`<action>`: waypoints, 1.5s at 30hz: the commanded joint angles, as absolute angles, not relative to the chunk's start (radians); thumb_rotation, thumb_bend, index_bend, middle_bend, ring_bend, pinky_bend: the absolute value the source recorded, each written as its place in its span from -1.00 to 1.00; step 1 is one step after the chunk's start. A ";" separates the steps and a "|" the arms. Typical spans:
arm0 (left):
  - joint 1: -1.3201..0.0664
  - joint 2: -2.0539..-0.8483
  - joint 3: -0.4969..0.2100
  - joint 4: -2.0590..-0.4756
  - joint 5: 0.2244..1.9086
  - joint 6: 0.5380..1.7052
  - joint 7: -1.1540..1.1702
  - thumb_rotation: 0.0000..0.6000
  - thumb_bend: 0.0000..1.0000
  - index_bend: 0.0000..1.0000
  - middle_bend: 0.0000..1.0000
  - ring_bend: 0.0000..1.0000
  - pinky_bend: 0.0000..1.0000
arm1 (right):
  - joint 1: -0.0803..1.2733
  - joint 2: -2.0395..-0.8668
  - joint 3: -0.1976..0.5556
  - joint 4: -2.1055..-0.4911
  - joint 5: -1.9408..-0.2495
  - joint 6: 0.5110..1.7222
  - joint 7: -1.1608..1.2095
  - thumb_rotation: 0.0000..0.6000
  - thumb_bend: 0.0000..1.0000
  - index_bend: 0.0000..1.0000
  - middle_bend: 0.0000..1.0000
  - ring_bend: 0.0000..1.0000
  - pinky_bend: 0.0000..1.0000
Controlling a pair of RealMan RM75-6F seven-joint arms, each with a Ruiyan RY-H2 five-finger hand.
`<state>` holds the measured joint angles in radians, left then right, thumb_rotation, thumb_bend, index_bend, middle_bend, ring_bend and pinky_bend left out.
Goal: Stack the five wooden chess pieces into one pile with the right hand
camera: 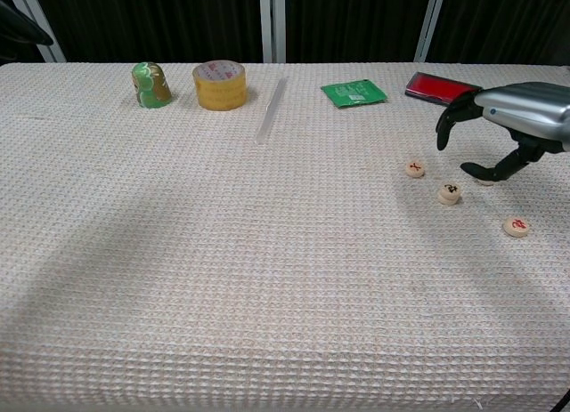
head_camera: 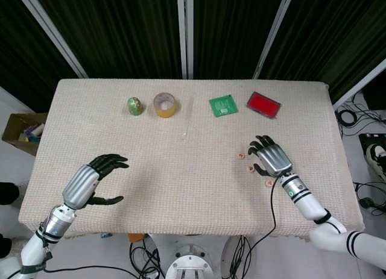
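Where right robot hand (camera: 512, 127) hovers — one chess piece (camera: 485, 178) half-hidden

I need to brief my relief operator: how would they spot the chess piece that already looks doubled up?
Start at the right hand near the table's right side. Three wooden discs lie in the open below it; take the middle one, between the other two. It stands thicker than its neighbours, apparently two pieces stacked.

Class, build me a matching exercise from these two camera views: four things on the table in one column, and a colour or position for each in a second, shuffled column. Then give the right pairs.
Things:
1. tape roll
2. flat pad
3. foil packet
4. right hand

Descriptions:
A. red
B. raised above the chess pieces
C. yellow
D. green, lying flat

Pairs: 1-C, 2-A, 3-D, 4-B
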<state>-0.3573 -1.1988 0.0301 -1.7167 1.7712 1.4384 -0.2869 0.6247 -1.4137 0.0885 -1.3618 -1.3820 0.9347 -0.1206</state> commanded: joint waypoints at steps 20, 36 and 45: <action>-0.332 -1.212 0.044 -1.695 1.760 1.457 -0.307 1.00 -1.00 -0.45 -0.58 -0.65 -0.55 | 0.813 -1.487 0.140 -1.268 -1.203 0.685 -0.255 1.00 -0.47 -0.22 -0.53 -0.89 -0.73; -0.339 -1.220 0.042 -1.684 1.757 1.444 -0.320 1.00 -1.00 -0.45 -0.58 -0.65 -0.55 | 0.819 -1.529 0.121 -1.210 -1.197 0.691 -0.233 1.00 -0.47 -0.09 -0.48 -0.89 -0.73; -0.335 -1.220 0.044 -1.680 1.756 1.447 -0.325 1.00 -1.00 -0.45 -0.58 -0.65 -0.55 | 0.815 -1.527 0.121 -1.209 -1.212 0.716 -0.214 1.00 -0.42 0.02 -0.46 -0.89 -0.73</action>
